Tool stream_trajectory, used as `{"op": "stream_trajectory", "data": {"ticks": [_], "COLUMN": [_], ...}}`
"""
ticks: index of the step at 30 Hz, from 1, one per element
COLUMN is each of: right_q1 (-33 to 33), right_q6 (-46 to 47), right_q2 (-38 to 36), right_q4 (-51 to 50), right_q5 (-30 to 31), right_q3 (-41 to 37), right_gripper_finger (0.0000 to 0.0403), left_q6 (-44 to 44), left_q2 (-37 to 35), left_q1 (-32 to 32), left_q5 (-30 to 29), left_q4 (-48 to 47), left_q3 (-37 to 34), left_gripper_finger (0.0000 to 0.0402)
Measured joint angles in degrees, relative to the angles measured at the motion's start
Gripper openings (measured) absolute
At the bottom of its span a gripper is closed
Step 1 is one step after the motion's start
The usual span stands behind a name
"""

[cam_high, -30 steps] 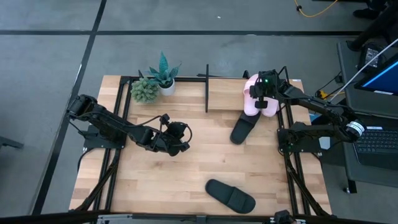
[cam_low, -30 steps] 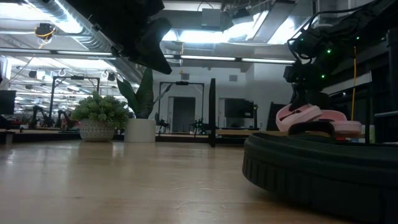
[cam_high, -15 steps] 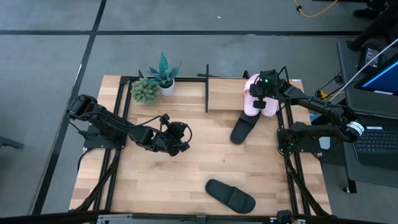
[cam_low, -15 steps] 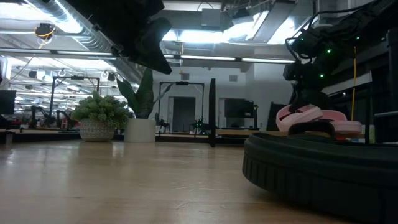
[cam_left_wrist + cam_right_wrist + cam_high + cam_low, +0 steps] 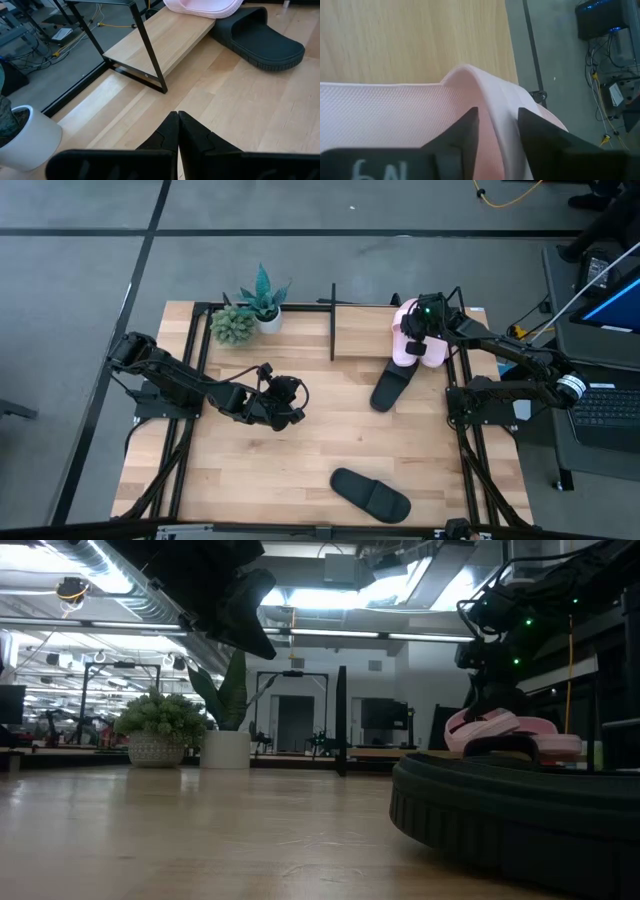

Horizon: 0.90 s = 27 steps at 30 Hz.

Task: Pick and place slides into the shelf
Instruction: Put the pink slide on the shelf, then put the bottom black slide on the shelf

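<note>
A: Right gripper [image 5: 414, 340]?
B: Fingers parted astride a pink slide's [image 5: 407, 343] strap on the shelf [image 5: 360, 330].
A: Left gripper [image 5: 292, 408]?
B: Pressed closed, empty, mid-table. Black slides [image 5: 371, 495] lie off the shelf.

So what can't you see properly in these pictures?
- Pink slides, high view: the right gripper covers them, so one or two cannot be told apart.
- Shelf, left wrist view: cut off by the top edge.
- Near black slide, low view: cut off at the right edge, and it blocks the table behind.
- Pink strap, right wrist view: fills the lower part of the picture, hiding part of the shelf below.
</note>
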Motion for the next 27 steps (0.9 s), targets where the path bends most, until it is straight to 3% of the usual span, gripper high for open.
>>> {"op": "stream_trajectory", "data": {"ticks": [9,17,24,27], "right_q1": [0.1,1.8,7.0,9.3], "right_q6": [2.1,3.2,6.3,6.5], "right_q2": [0.0,0.0,0.0,0.0], "right_q4": [-0.1,0.0,-0.5,-1.9], "right_q5": [0.0,0.4,12.8,13.5], "right_q3": [0.0,0.0,0.0,0.0], "right_gripper_finger": [0.0191,0.0206,0.0206,0.0206], "left_q6": [0.7,1.4,1.5,1.5], "left_q2": [0.0,0.0,0.0,0.0], "left_q1": [0.0,0.0,0.0,0.0], "left_q5": [0.0,0.0,0.0,0.0], "left_q4": [-0.2,-0.2,-0.2,-0.2], "left_q3": [0.0,0.0,0.0,0.0], "left_gripper_finger": [0.0,0.0,0.0,0.0]}}
